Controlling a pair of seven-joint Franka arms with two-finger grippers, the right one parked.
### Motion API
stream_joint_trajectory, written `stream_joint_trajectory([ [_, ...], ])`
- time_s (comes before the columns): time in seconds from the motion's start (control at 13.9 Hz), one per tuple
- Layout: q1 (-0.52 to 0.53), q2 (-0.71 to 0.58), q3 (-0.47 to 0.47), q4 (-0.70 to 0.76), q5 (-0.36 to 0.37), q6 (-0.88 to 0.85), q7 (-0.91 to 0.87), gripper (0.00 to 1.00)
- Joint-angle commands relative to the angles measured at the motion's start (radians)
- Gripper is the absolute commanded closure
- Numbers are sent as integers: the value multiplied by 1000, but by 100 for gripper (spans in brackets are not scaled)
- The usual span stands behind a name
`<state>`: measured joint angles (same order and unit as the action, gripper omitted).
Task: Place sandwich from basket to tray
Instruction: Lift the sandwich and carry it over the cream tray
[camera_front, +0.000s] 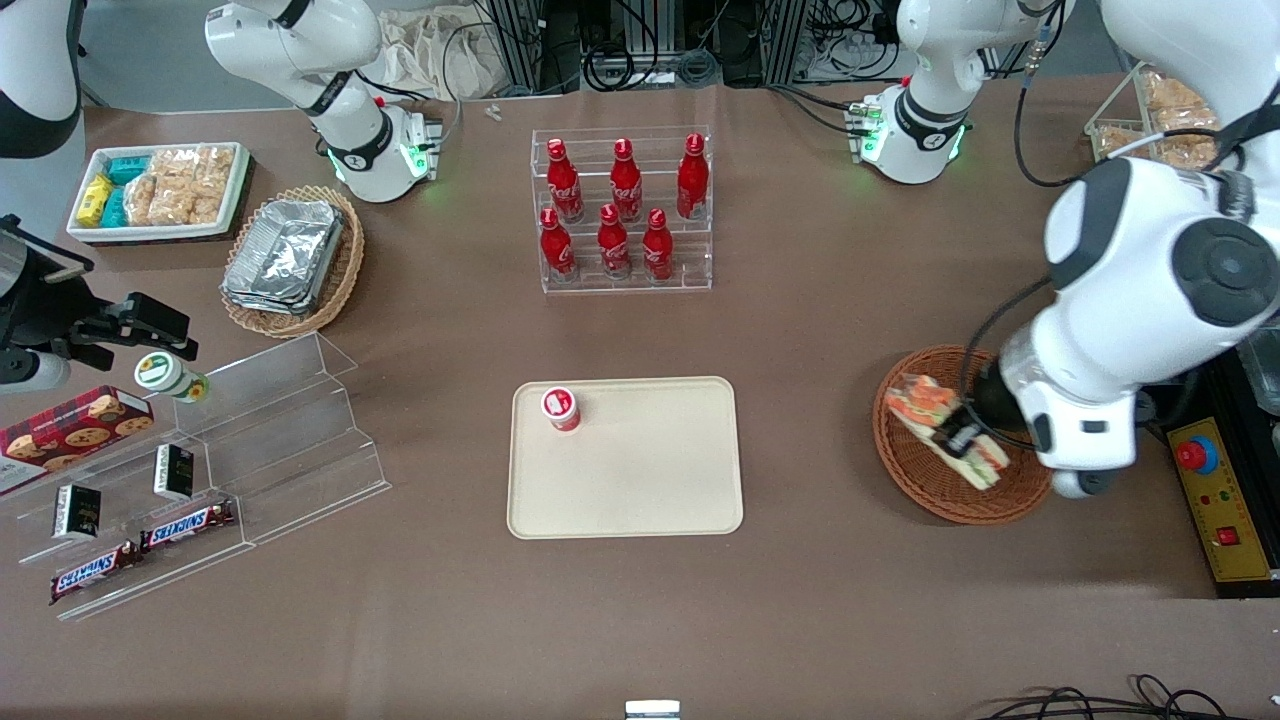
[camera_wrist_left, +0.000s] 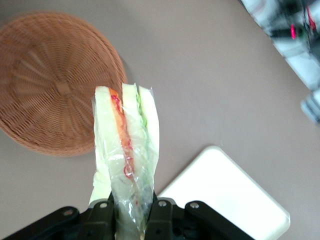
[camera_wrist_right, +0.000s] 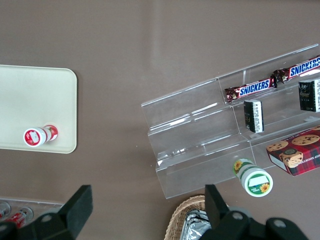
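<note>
Toward the working arm's end of the table, in the front view, the gripper (camera_front: 958, 432) is clamped across the sandwich (camera_front: 925, 405), holding it over the basket (camera_front: 915, 480); from this view I cannot tell whether the wedge is clear of the wicker. The basket sits at the right side of the table, about midway in depth. The tray (camera_front: 640, 480) lies mid-table, well apart from the basket, with a small red-and-white cup (camera_front: 561, 408) standing in one of its corners farther from the camera. A clear rack of red bottles (camera_front: 622, 205) stands farther from the camera than the tray.

From the left wrist view, the gripper (camera_wrist_left: 131, 217) grips the sandwich (camera_wrist_left: 126, 150) by its wrapped end, fingers (camera_wrist_left: 159, 220) pressed on either side. The wedge hangs lifted above the table, with the basket (camera_wrist_left: 55, 85) bare below and beside it, and a tray (camera_wrist_left: 235, 200) corner nearby.

The right wrist view shows the tray (camera_wrist_right: 30, 100) with the cup (camera_wrist_right: 39, 135) near its edge.
</note>
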<state>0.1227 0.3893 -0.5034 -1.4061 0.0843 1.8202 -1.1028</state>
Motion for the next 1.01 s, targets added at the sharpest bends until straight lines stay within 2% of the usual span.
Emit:
stream_joint_trajectory([
  [0.0, -78, 98, -38, 15, 8, 127, -11, 100],
  [0.14, -161, 185, -35, 10, 61, 273, -6, 100],
  [0.29, -216, 290, -37, 10, 191, 361, -6, 100],
  [0.5, -287, 403, -35, 10, 271, 470, -2, 100],
  [0.65, -325, 431, -35, 6, 281, 470, 18, 100],
  [0.94, -333, 445, -37, -72, 281, 472, 98, 100],
])
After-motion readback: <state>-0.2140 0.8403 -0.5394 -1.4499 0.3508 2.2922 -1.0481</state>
